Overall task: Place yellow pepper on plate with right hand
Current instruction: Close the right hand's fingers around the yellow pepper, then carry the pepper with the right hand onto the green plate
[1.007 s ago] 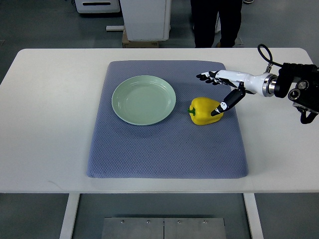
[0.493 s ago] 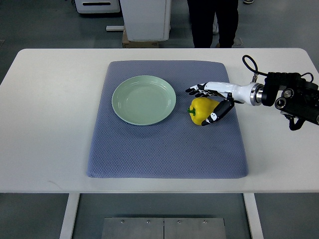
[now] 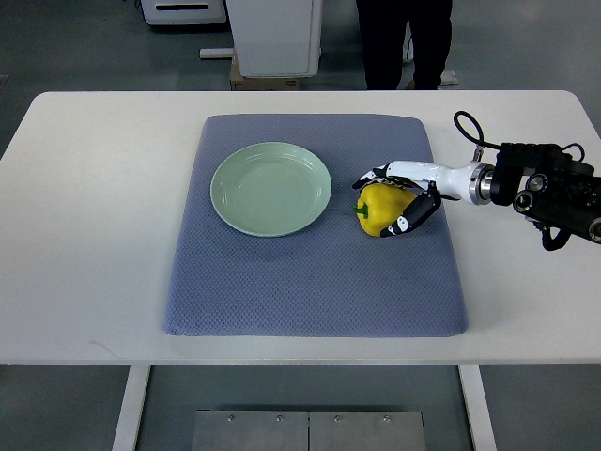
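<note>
Yellow pepper [image 3: 381, 208] sits within the right hand [image 3: 402, 194] fingers' curl.

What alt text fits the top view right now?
The robot's right hand is wrapped around a yellow pepper lying on a grey-blue mat, right of an empty pale green plate. A person's legs show beyond the white table.

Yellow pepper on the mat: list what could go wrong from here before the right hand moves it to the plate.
1. The right hand wraps only the right side of the round, glossy yellow bell pepper, so it may slip or roll out when lifted.
2. The pale green round plate has a raised rim; carried low, the pepper could knock it and shift it on the blue-grey quilted mat.
</note>
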Motion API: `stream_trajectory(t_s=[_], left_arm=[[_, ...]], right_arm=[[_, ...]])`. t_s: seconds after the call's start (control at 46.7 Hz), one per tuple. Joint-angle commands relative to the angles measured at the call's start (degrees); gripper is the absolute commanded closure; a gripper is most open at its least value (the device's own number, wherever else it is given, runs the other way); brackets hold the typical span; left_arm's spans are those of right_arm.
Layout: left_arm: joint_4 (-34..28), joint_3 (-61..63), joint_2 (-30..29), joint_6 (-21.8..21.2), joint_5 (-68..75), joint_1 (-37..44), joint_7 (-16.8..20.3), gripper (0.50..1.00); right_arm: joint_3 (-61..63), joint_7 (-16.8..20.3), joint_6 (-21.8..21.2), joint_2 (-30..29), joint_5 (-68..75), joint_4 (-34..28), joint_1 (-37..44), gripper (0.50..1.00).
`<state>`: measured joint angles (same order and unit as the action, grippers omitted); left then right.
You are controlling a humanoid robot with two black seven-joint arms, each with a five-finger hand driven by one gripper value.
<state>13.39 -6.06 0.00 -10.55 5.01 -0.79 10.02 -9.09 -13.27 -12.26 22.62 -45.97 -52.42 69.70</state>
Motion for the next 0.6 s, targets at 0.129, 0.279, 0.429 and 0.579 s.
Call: stream_trajectory(t_s=[0.129, 0.279, 0.429, 0.579], left_arm=[[0.0, 0.0, 0.0, 0.0, 0.0, 0.0, 0.0, 0.500], [0.0, 0.0, 0.0, 0.0, 0.0, 0.0, 0.0, 0.500], [0.0, 0.0, 0.0, 0.0, 0.0, 0.0, 0.0, 0.500], [0.0, 0.0, 0.0, 0.0, 0.0, 0.0, 0.0, 0.500]], right_arm=[[-1.2, -0.1, 1.1, -0.4, 0.0, 0.4, 0.2, 0.799], [-1.0, 0.3, 1.2, -0.5, 0.0, 1.4, 0.7, 1.000], [-0.5, 0.6, 1.4, -1.1, 0.4, 2.2, 2.9, 1.000], [-0.2, 0.9, 3.1, -4.2, 1.0, 5.0, 5.2, 1.000]])
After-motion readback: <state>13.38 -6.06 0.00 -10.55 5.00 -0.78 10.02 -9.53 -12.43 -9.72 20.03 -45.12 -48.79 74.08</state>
